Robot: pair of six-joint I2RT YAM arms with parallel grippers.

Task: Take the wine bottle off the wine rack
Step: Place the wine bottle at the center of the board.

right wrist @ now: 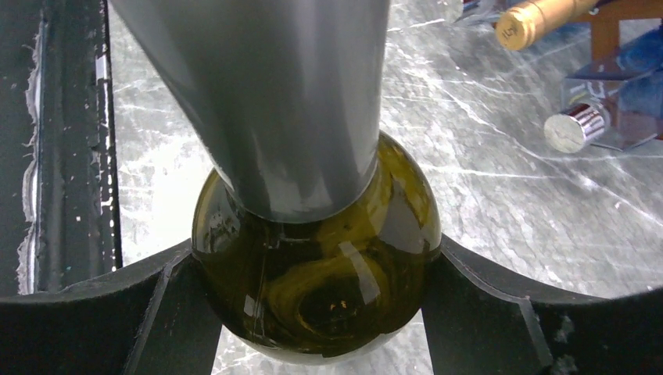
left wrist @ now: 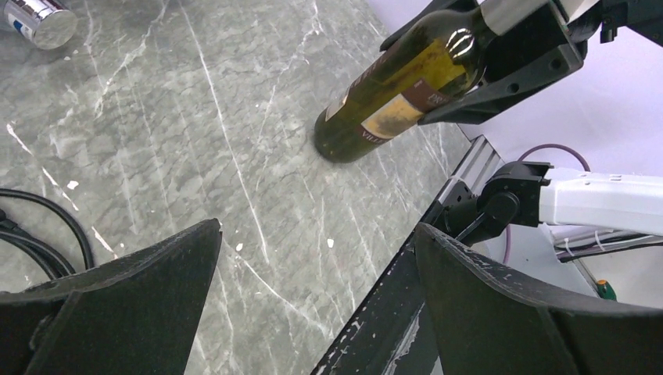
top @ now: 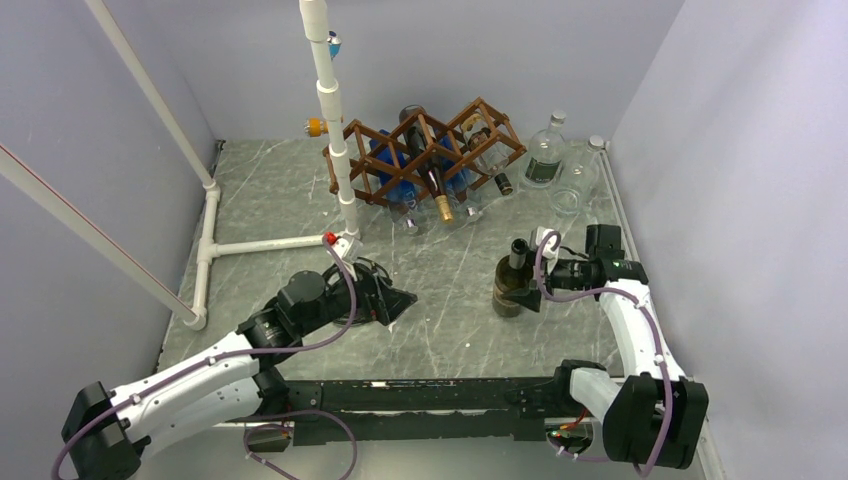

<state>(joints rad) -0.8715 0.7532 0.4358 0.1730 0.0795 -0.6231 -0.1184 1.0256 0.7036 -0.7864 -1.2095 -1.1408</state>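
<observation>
Right wrist view: wine bottle (right wrist: 313, 266) sits dead centre in my right pincer (right wrist: 317, 312), with both fingers (right wrist: 94, 328) against the green glass at the shoulder, just under the grey neck foil. So the right pincer is pinching the wine bottle, not standing free of it.

Axis: vertical, neck up. Left wrist view shows the base meeting the marble table (top: 440, 330). My grip comes in horizontally from the right-hand side.

Position: near-right part of the table, well apart from the wine rack (top: 430, 150), which lies at the far side, ahead and left of the bottle. It's fully out of the cells. Other bottles lie in the rack with their necks pointing toward me.

Left pincer (top: 398, 298): jaws spread wide, empty, well above the table left of the bottle and apart from it. The right arm is the one on the bottle.

Judgement: removal looks done and what's left is the release, which turns on that upright axis. Spread the fingers sideways, then back straight out horizontally toward my side. A lift or twist could tip it. The clear glass bottles (top: 560, 165) beyond look out of that path.
</observation>
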